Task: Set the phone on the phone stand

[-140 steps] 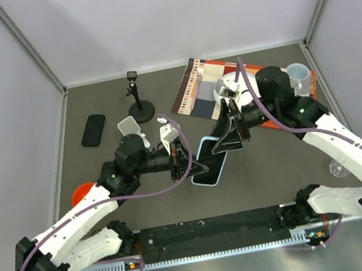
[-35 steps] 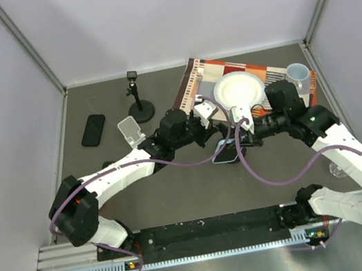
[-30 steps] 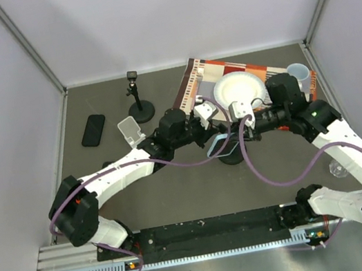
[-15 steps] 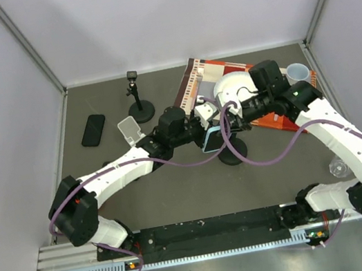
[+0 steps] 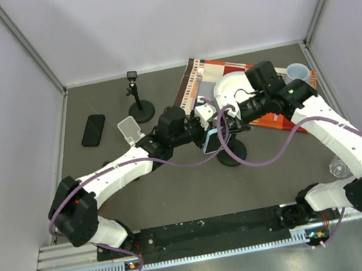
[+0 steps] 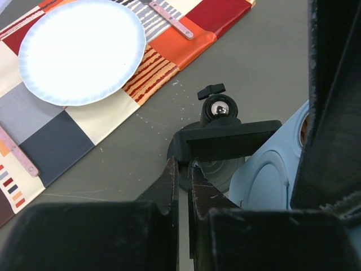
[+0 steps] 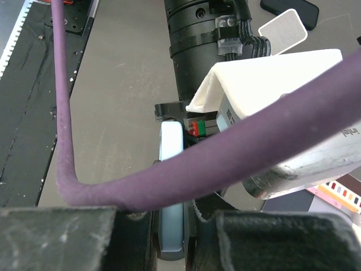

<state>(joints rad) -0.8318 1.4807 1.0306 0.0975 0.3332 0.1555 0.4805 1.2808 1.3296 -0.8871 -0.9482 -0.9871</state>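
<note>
The right pincer (image 7: 172, 217) pinches the light-blue phone (image 7: 171, 169) by its flat faces, edge-on to the right wrist view (a purple cable (image 7: 62, 113) crosses in front). The left pincer (image 6: 181, 172) is pressed together, its tips at the end of a black clamp holder (image 6: 228, 138) beside the phone; whether it grips that, I cannot tell. Both pincers meet over the middle of the surface (image 5: 177, 192). That black holder is the phone stand; a white thing sits well apart to the left, near a dark phone (image 5: 93, 130) lying flat.

Light-blue phone (image 5: 211, 141) on edge (mid-table); black phone stand right beside it.
</note>
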